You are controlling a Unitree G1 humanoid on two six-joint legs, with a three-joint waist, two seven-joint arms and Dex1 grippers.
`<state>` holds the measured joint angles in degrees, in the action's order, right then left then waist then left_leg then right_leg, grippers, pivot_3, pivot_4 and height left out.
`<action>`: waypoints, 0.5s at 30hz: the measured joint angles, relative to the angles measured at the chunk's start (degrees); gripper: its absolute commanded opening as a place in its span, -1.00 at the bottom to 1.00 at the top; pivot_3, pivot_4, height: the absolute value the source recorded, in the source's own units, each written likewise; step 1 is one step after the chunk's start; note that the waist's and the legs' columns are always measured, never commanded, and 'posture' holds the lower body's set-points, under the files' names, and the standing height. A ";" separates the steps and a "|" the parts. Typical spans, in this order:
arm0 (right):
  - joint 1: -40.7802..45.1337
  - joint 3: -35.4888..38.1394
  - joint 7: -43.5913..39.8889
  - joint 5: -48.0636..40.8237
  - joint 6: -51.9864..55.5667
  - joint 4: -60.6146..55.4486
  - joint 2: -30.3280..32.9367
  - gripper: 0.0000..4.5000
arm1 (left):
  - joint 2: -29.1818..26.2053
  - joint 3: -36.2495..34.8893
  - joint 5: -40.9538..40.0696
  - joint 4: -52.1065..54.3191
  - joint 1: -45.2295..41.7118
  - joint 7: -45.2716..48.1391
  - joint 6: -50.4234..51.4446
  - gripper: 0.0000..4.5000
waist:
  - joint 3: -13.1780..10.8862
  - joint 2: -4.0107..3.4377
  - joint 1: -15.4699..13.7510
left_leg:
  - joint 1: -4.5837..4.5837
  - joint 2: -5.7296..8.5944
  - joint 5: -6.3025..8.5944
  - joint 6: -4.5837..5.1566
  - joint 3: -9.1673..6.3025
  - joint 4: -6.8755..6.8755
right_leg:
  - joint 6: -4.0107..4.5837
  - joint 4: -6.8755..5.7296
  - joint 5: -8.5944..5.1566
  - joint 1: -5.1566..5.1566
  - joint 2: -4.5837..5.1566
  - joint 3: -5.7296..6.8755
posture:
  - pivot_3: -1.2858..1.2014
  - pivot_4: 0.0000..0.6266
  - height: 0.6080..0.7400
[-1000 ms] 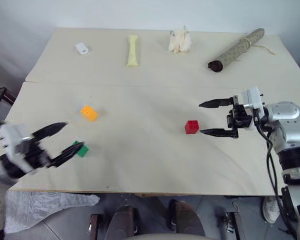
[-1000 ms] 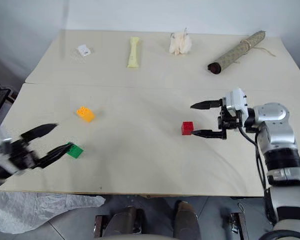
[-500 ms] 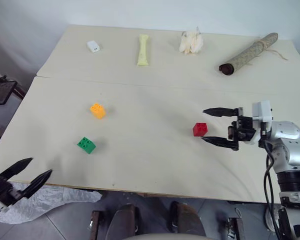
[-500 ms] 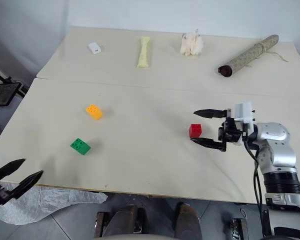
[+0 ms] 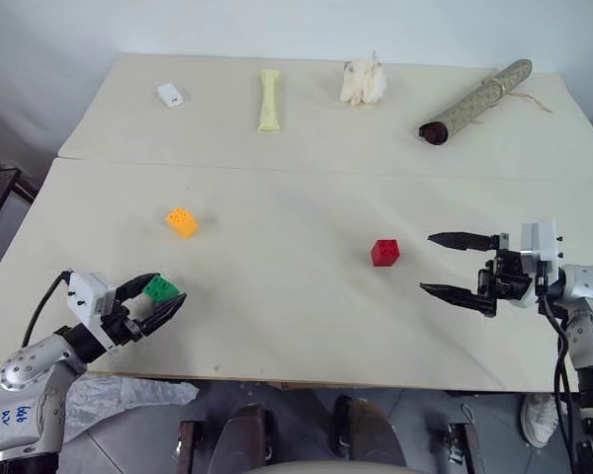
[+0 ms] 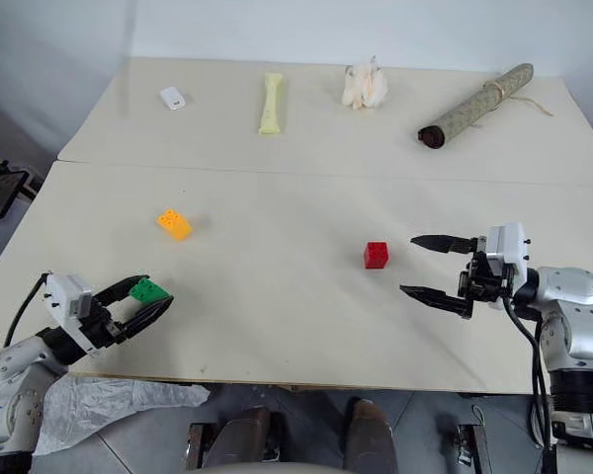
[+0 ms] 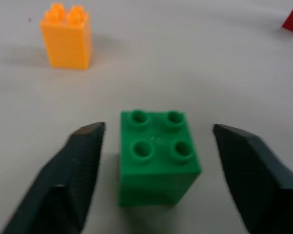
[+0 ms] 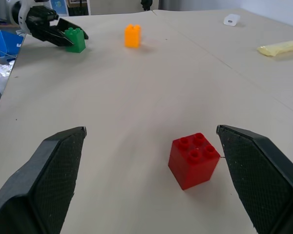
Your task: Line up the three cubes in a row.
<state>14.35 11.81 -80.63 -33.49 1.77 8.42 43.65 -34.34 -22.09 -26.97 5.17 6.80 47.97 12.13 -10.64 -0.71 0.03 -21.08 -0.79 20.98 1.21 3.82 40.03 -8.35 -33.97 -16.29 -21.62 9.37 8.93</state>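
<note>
left pincer (image 7: 154,141) apart, straddling green cube (image 7: 156,156) near left surface (image 5: 277,326) edge; uneven closing may skew or knock it off. right pincer (image 5: 460,267) apart, right of red cube (image 5: 384,252); orange cube (image 5: 181,221) far-left

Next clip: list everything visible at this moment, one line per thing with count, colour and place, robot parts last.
green cube: 1, green, near left of table, between the left gripper's fingers, gaps on both sides
orange-yellow cube: 1, orange-yellow, left side, beyond the green one
red cube: 1, red, right of centre, just ahead of the right gripper
white block: 1, white, far left
pale yellow bar: 1, far side, left of centre
crumpled white wad: 1, far side
rolled mat: 1, mottled tan, far right
table: 1, cream
left gripper: black fingers, open around the green cube
right gripper: black fingers, open wide
</note>
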 measured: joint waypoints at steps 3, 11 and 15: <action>-2.18 0.32 1.04 -0.27 0.62 -1.90 -0.41 1.00 | -2.93 0.11 -0.24 -1.37 -1.79 1.71 1.32 -0.28 | 0.00 0.00 -0.18 | 0.00 0.00 0.00 0.00 -0.01 0.00 | 0.00 -0.01 0.00 0.00 0.00 0.01 | 0.03 -0.52 1.00; -4.36 2.69 4.60 -3.41 5.09 -7.21 -0.93 1.00 | -12.44 8.70 -6.56 -1.42 -21.99 17.77 10.83 -0.33 | 0.01 -0.03 -1.34 | -0.01 0.07 0.00 0.00 -0.03 0.07 | -0.01 -0.03 0.00 0.01 0.00 -0.03 | 0.03 -0.52 1.00; -5.81 5.97 6.73 -5.16 6.01 -8.66 -1.61 1.00 | -7.71 21.88 -0.88 -8.21 -37.33 24.65 8.54 -0.33 | 0.02 -0.07 -1.92 | -0.07 0.12 -0.01 0.00 -0.01 0.03 | -0.01 0.01 0.00 0.01 -0.04 0.07 | 0.03 -0.52 1.00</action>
<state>8.54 17.78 -73.90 -38.65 7.78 -0.24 42.04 -42.05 -0.21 -27.85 -3.04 -30.53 72.62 20.67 -10.62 -0.78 -1.89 -21.15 -0.68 20.97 1.20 3.80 40.05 -8.36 -33.96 -16.29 -21.61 9.33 9.00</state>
